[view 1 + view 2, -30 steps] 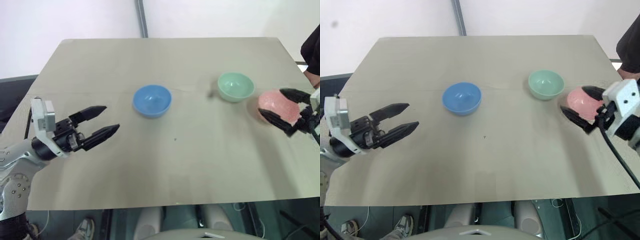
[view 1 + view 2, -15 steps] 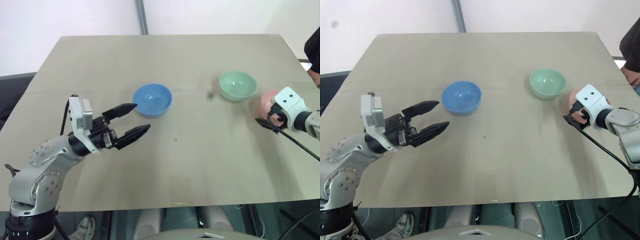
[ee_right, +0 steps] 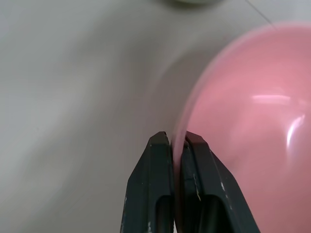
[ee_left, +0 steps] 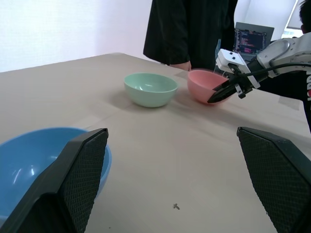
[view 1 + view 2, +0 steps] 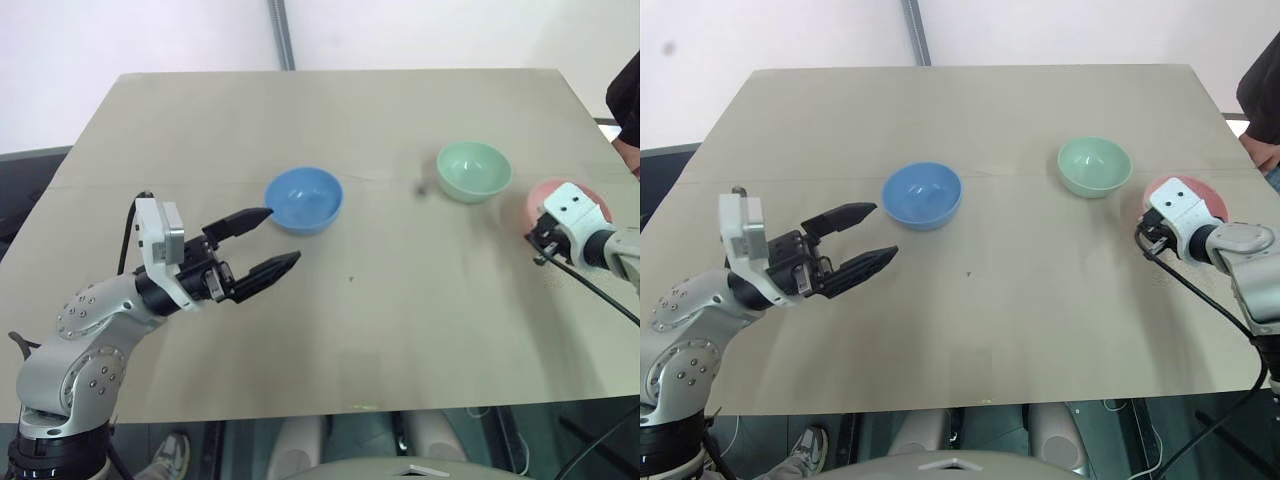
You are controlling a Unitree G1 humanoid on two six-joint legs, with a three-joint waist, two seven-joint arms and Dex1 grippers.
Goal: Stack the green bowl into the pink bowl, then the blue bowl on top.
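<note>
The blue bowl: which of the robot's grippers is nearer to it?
Left. The left gripper, fingers open, hovers just beside the blue bowl. The right gripper is far across the table, pinching the pink bowl rim.

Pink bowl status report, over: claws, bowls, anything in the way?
Right claw shut on pink bowl rim. Left claw open, beside blue bowl. Green bowl sits apart between them, nothing stacked. Person stands at the table edge.
</note>
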